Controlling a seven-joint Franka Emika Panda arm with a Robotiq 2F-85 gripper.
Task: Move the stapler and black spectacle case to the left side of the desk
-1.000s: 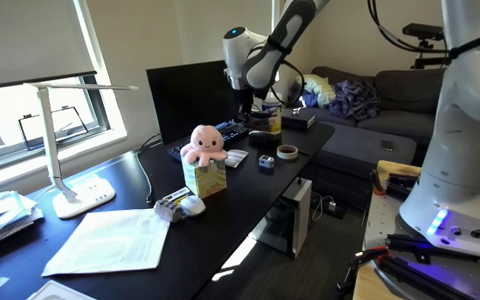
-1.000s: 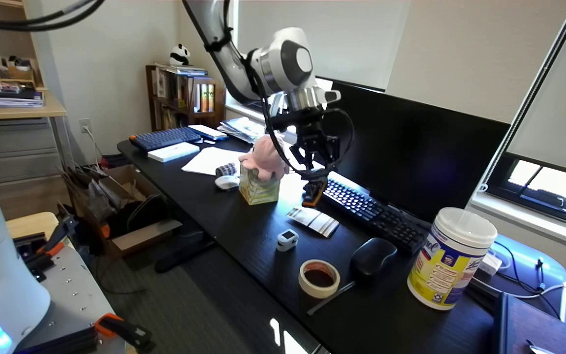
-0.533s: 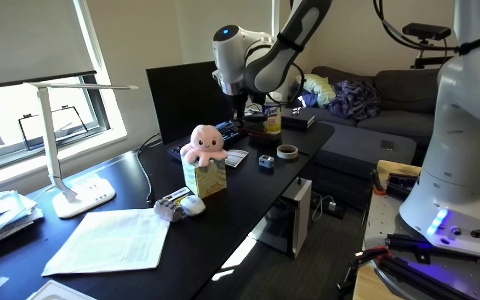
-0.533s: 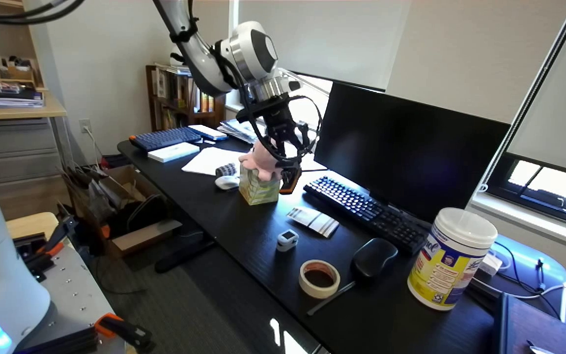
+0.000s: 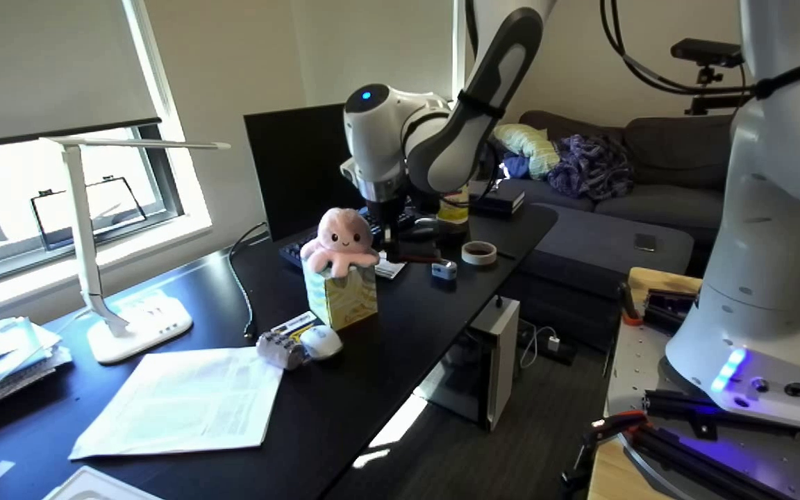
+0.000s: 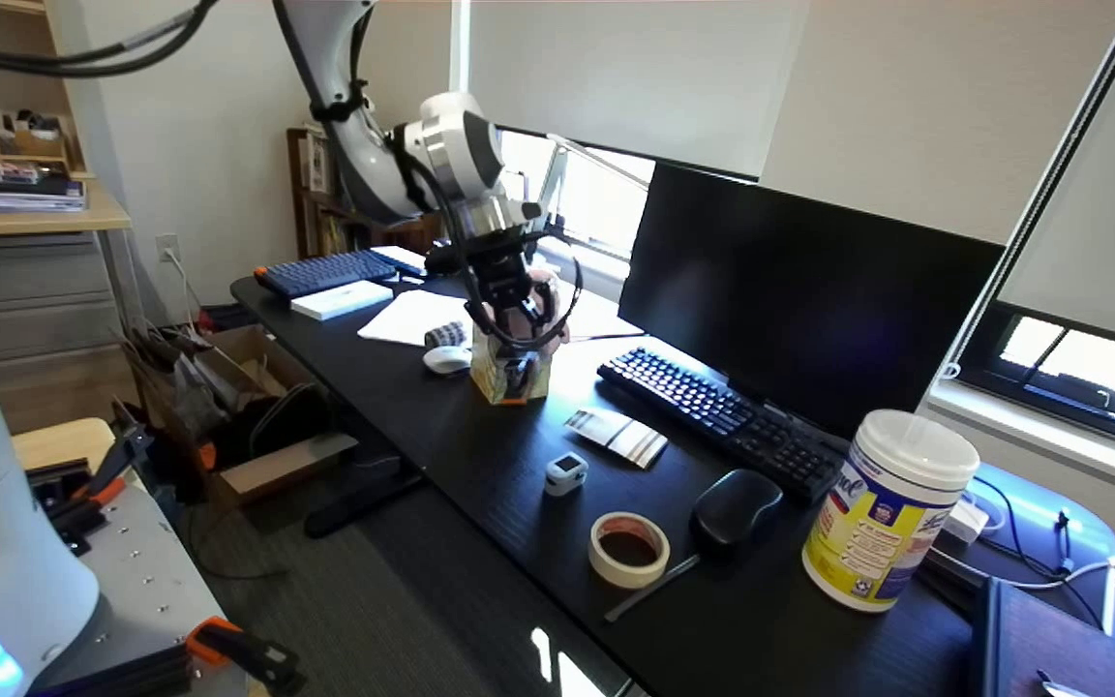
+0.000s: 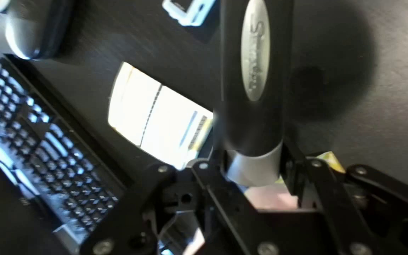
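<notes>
Over the desk (image 5: 372, 361) | pincer (image 7: 254, 154) clamped on stapler (image 7: 255, 117) | pink octopus (image 5: 344, 253) atop patterned box (image 5: 344, 303)

In the pincer (image 7: 253, 157), the stapler (image 7: 251, 122) looks matt plastic, its badge (image 7: 255, 49) metallic. Below the pincer, the bench (image 6: 461, 445) is smooth, faintly glossy. Near the pincer, the toy octopus (image 5: 342, 243) looks plush.

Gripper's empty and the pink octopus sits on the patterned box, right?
Not quite: the gripper isn't empty. The wrist view shows it shut on the stapler. The pink octopus does sit on the patterned box.
</notes>
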